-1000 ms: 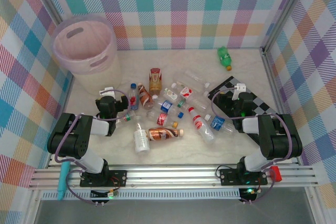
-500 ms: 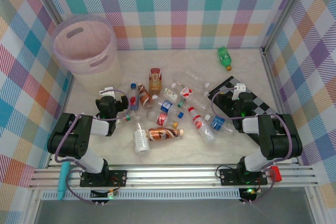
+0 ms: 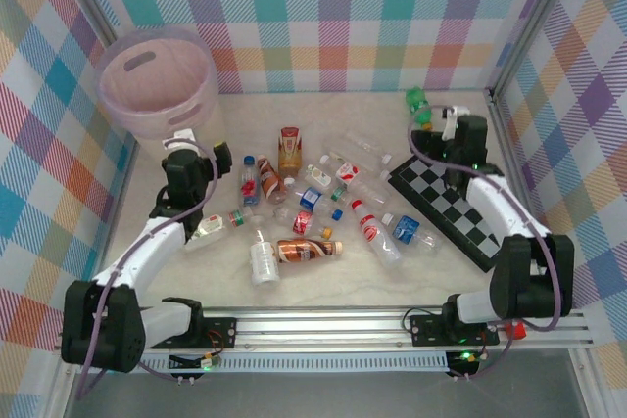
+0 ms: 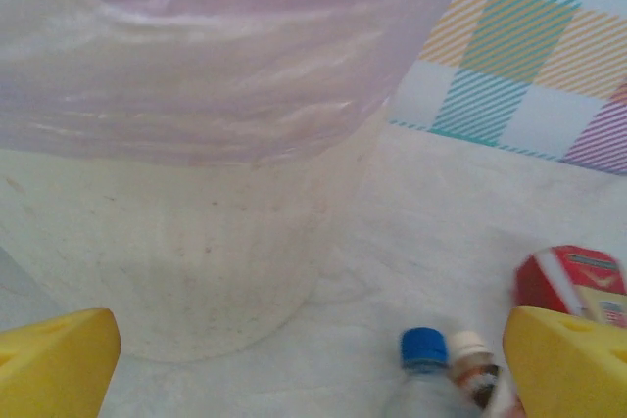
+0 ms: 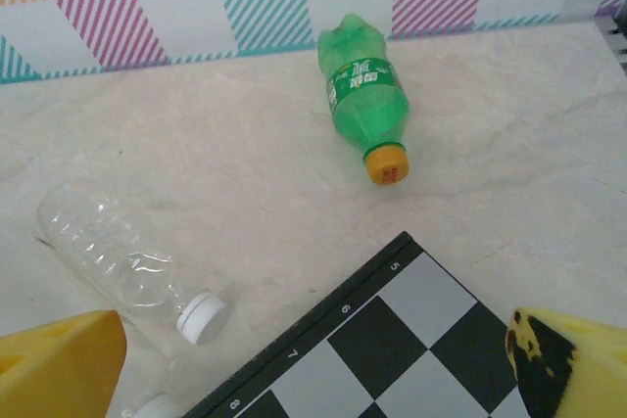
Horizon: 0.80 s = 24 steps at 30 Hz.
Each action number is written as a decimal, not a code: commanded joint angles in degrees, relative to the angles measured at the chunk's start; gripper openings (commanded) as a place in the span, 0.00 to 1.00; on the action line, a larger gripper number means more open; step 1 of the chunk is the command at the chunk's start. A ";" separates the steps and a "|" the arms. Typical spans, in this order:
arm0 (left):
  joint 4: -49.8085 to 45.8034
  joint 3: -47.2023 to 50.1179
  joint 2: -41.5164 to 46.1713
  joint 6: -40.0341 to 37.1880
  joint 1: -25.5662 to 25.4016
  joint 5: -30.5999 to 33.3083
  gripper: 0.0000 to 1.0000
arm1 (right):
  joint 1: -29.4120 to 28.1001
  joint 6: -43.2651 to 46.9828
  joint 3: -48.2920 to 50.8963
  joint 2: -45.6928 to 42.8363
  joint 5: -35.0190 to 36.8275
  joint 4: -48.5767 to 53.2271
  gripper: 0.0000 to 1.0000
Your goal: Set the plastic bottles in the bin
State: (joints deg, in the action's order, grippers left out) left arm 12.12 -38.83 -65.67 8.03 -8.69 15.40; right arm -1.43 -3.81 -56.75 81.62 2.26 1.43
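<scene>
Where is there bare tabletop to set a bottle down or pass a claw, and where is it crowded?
Bare: the far strip along the back wall, between the bin and the green bottle; also the near strip between the brown bottle and the rail. Crowded: the middle, where the bottle cluster runs up to the checkerboard.

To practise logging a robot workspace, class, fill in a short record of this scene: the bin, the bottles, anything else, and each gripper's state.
bin: upright, far left corner
plastic bottles: clustered mid table, outside the bin
green bottle: lying apart, by the far wall on the right
chessboard: flat on the right side
left gripper: open, holding nothing, facing the bin wall
right gripper: open, holding nothing, above the chessboard's far edge, facing the green bottle
</scene>
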 commanded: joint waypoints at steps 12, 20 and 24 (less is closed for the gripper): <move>-36.16 -4.97 13.24 20.50 -6.34 -26.99 1.00 | 0.84 6.23 -50.91 40.94 -0.26 37.58 0.99; -29.52 -2.52 17.00 26.95 -6.60 -32.59 1.00 | 0.82 5.13 -79.44 61.98 1.17 47.92 1.00; -29.23 -3.08 16.74 26.94 -6.60 -33.19 1.00 | 1.02 5.31 -85.00 66.71 3.69 48.15 1.00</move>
State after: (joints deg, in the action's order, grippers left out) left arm -19.09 -41.69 -49.34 33.32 -14.87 -15.35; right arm -1.06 1.10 -138.04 146.47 3.95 45.23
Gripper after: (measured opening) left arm 0.997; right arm 0.994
